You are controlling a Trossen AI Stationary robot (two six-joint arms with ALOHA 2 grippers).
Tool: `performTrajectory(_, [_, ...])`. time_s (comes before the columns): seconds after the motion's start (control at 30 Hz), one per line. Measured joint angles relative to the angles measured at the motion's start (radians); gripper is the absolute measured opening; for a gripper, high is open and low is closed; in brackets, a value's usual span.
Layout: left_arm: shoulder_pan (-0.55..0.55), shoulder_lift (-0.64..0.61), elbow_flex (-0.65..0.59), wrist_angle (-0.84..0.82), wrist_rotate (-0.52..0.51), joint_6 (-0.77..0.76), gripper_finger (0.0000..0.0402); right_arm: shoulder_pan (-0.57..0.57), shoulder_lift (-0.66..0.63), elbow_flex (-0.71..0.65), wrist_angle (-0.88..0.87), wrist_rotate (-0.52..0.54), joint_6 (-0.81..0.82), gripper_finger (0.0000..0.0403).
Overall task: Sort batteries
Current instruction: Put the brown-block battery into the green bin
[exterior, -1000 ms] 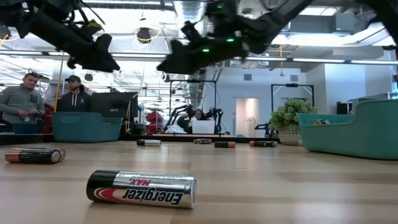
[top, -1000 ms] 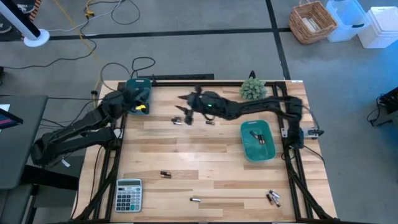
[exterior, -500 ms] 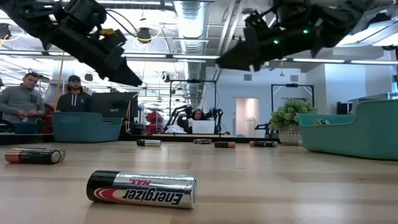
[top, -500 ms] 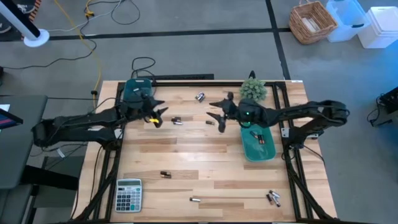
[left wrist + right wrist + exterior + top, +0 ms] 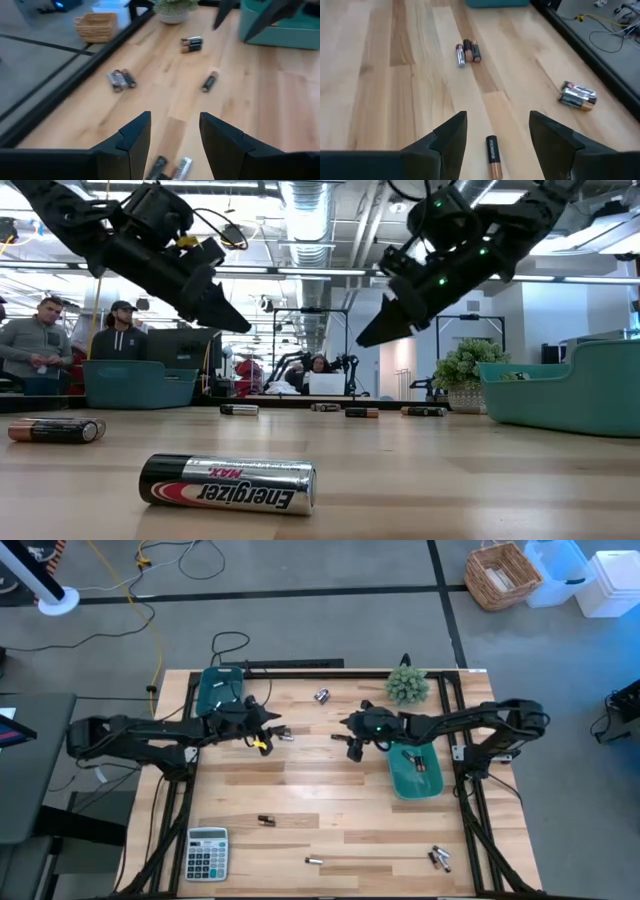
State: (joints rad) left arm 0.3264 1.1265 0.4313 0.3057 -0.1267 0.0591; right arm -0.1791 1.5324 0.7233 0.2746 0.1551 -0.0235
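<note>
Small silver-and-dark cylindrical batteries (image 5: pixel 284 734) lie flat in scattered groups on the wooden table: three near the far edge, a single (image 5: pixel 339 736) mid-table, a pair (image 5: pixel 266 820) and a silver single (image 5: pixel 314 861) toward the near edge, a cluster (image 5: pixel 439 858) at the near right corner. Several more (image 5: pixel 415 761) rest inside the teal bin.

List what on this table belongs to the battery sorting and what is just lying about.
Belongs to the job:
- loose batteries scattered over the table
- right teal bin, batteries already inside
- left teal bin
- left gripper, open above the table
- right gripper, open above the table

Just lying about:
- calculator
- small plant
</note>
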Motion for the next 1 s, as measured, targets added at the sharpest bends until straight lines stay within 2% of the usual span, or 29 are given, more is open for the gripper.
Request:
performTrajectory(0.2, [-0.024,0.093,0.023,0.057,0.103,0.010,0.0164,-0.015,0.026,0.003,0.018,0.000,-0.001,0.0228])
performTrajectory(0.37, [-0.034,0.269,0.096,0.182,0.157,0.052,0.0164,-0.033,0.001,0.002,0.005,0.008,0.000,0.0228])
performTrajectory(0.5, [-0.031,0.422,0.207,0.180,0.179,0.088,0.0164,-0.036,-0.057,-0.006,0.000,0.058,-0.017,0.0228])
performTrajectory(0.77, [-0.026,0.671,0.448,0.119,0.259,0.118,0.0164,-0.070,-0.326,-0.157,0.001,0.111,-0.004,0.0228])
performTrajectory(1.0, [-0.023,0.817,0.611,0.026,0.284,0.122,0.0164,-0.069,-0.584,-0.277,-0.012,0.117,0.005,0.0228])
